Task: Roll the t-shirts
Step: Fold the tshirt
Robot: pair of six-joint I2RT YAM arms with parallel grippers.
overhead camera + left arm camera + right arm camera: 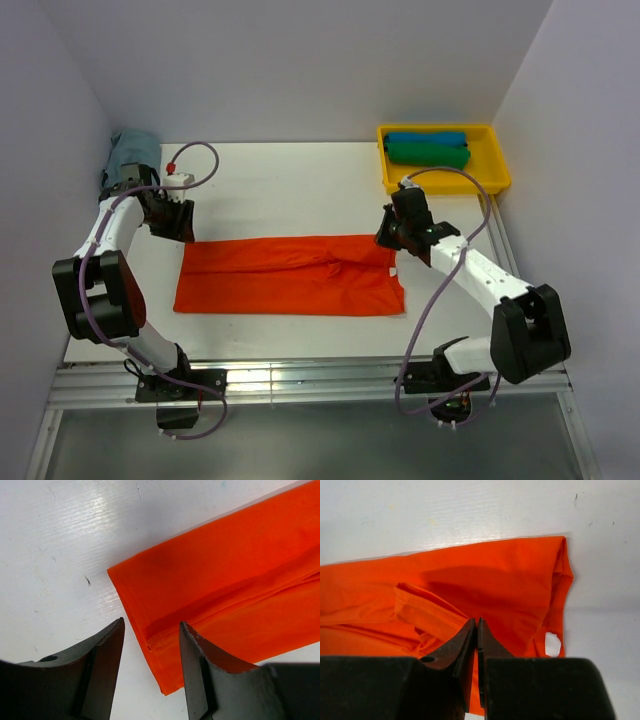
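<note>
The orange shirt [290, 275] lies mid-way across the table [280, 190], a strip running left-right, its white label [552, 644] unreadable at the right end where the right gripper [476, 622] hovers shut, the left gripper [151, 625] gaping over the left end, a green roll [428, 155] and a blue roll [425, 138] in the far tray [445, 188].

I get bright, even light from overhead; soft shadows lie on the orange-red t-shirt [470, 580], glare streaks the front rail [270, 378], and both wrist views look sharp.
</note>
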